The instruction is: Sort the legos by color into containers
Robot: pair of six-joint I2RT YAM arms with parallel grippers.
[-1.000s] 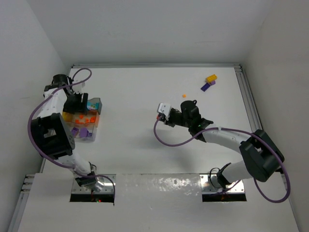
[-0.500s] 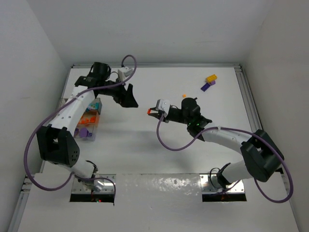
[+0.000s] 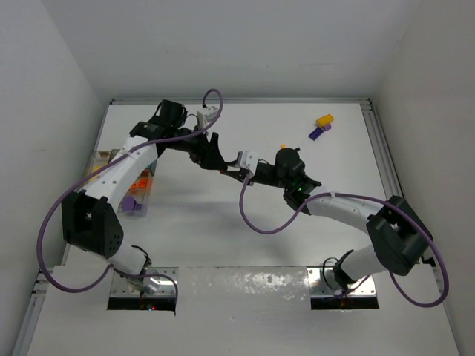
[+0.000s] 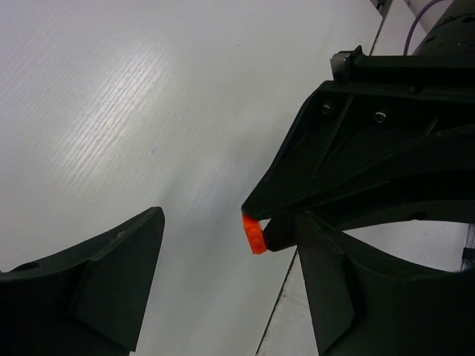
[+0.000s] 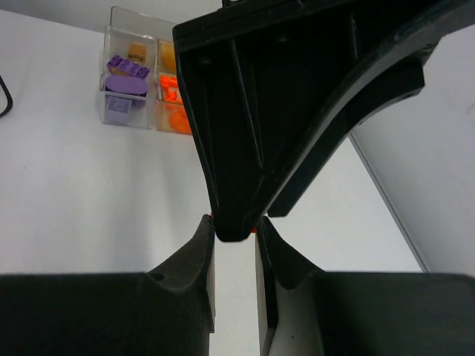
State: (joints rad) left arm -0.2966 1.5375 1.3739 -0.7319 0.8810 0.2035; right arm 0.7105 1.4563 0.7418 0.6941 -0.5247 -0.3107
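The left gripper, fingers spread wide, is now reaching over mid-table, having swung away from the clear tray where it was hovering a second ago. It is meeting the right gripper, which has edged left and is still pinching a tiny orange brick at its tips. Purple bricks are lying in the tray.

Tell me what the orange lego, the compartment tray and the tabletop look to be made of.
Orange lego: moulded plastic, with a bright, even colour and smooth, slightly glossy faces.
Compartment tray: clear hard plastic, with see-through walls and edges that catch the light.
Tabletop: a white sheet with fine parallel ribs and a soft sheen. It is likely corrugated plastic, though painted board is possible.
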